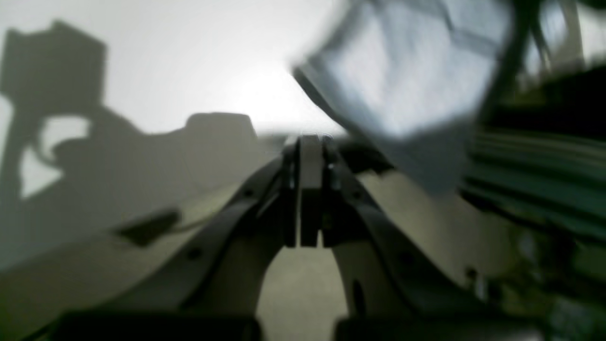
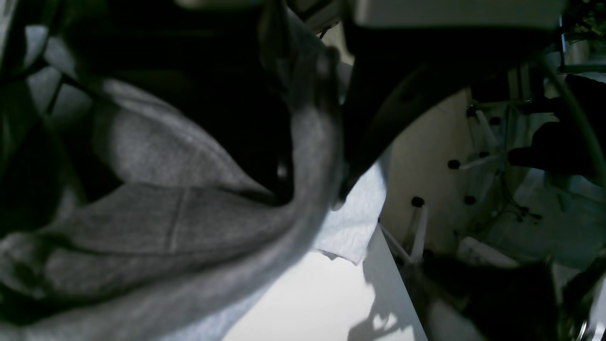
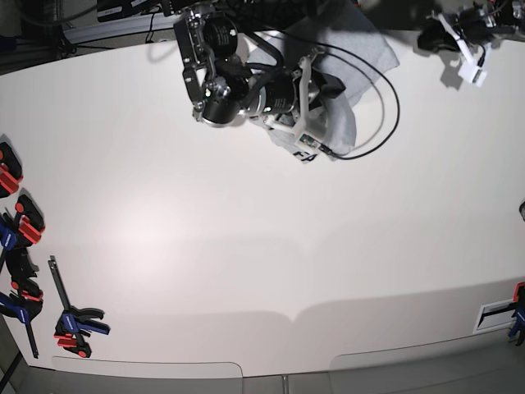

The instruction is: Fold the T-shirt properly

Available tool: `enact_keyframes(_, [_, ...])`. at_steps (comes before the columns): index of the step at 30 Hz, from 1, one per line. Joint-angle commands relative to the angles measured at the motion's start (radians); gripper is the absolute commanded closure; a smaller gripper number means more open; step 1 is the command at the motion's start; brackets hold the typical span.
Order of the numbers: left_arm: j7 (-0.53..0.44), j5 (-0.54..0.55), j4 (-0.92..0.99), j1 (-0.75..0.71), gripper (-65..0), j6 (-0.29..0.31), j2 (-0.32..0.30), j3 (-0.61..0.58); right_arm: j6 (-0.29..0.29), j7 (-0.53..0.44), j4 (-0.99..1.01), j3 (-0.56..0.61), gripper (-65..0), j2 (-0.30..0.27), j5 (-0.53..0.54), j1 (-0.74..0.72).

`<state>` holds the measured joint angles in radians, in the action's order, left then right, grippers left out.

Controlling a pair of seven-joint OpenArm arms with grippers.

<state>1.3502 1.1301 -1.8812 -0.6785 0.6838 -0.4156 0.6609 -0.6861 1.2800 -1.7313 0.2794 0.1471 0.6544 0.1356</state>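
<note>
T-shirt point(image 3: 361, 49), grey and bunched, lies at the far edge of the white table point(image 3: 246, 246), mostly hidden in the base view under the right arm. In the right wrist view the right gripper point(image 2: 326, 71) is clamped on a fold of the grey cloth, which drapes below it over the table's corner. The left gripper point(image 1: 310, 142), jaws pressed together and holding nothing, hangs over bare table beside the T-shirt, whose blurred bulk fills that view's upper right.

Heather-grey T-shirt point(image 2: 199, 227) (paler where lit), white table point(image 3: 246, 246), red-and-blue clamps point(image 3: 78, 324).
</note>
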Motion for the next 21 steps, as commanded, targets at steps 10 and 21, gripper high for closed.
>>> enact_keyframes(10, [0.046, 0.231, -0.010, -0.053, 0.0, 0.014, -0.017, -0.070, -0.012, -0.032, -0.021, 0.002, 0.0, 0.010, 0.029, -0.011])
enact_keyframes(21, [-0.229, -0.189, -0.009, 0.041, 0.0, 0.008, -0.016, -0.348, -0.012, -0.046, -0.021, 0.002, 0.0, 0.010, 0.028, -0.013])
